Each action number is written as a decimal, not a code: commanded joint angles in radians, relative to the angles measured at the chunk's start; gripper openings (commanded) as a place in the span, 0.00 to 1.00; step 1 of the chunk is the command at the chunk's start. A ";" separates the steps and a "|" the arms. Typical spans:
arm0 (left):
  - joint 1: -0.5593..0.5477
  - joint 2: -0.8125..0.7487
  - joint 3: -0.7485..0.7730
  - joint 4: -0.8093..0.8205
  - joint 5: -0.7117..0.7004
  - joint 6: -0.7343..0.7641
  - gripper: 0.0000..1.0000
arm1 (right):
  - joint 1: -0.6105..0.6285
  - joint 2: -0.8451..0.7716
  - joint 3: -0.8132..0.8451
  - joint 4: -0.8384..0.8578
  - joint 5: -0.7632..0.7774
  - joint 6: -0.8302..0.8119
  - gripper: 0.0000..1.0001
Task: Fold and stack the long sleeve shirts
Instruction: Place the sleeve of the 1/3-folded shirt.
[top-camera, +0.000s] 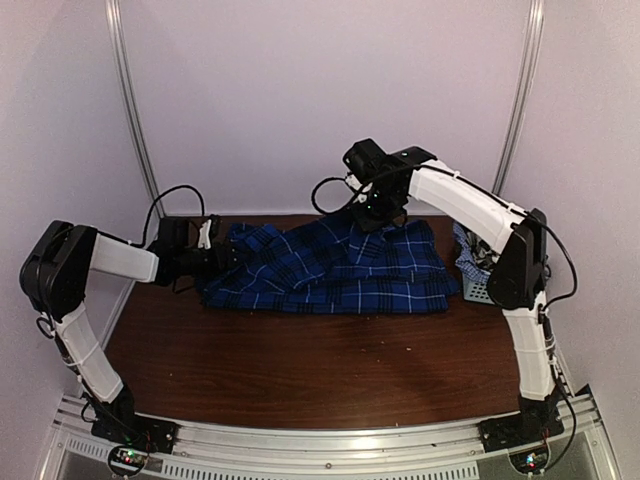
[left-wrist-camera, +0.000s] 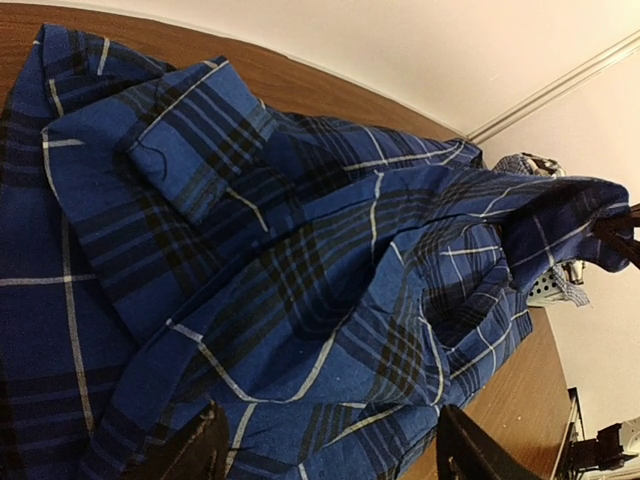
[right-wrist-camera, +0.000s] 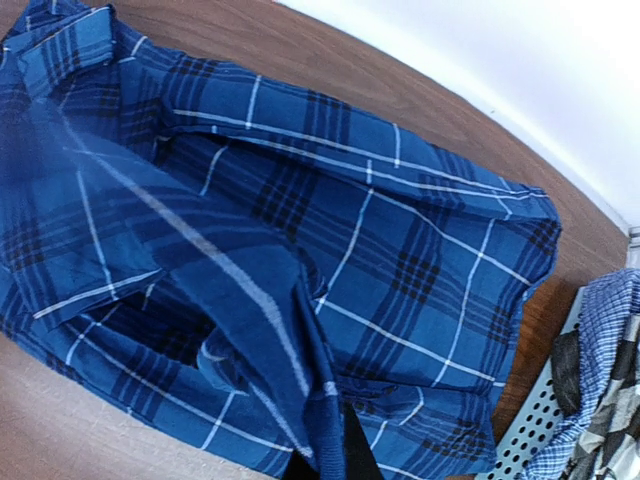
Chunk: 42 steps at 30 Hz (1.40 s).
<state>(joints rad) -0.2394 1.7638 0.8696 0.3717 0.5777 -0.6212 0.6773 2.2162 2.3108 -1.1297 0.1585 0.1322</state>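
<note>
The royal-blue plaid shirt lies crumpled across the back of the brown table. My right gripper is shut on a fold of it and holds that fold up as a peak; in the right wrist view the cloth runs down into the closed gripper. At the shirt's left edge my left gripper is open, its dark fingers wide apart over the plaid cloth. The black-and-white checked shirt is bundled in the basket at the right.
A pale plastic mesh basket stands at the table's right edge beside the right arm. The back wall is close behind the shirt. Bare wood stretches in front of the shirt towards the arm bases.
</note>
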 joint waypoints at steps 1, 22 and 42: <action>-0.005 0.006 0.009 0.018 -0.021 0.018 0.72 | 0.049 0.042 0.030 -0.002 0.279 -0.041 0.00; -0.003 -0.007 0.050 -0.106 -0.138 0.035 0.73 | 0.307 -0.220 -0.727 0.527 1.068 -0.367 0.00; -0.003 -0.031 0.043 -0.127 -0.126 0.031 0.73 | 0.313 -0.292 -1.140 0.875 1.224 -0.421 0.02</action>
<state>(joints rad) -0.2394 1.7618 0.8940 0.2451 0.4496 -0.6041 0.9840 1.9594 1.2003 -0.3790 1.3445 -0.2623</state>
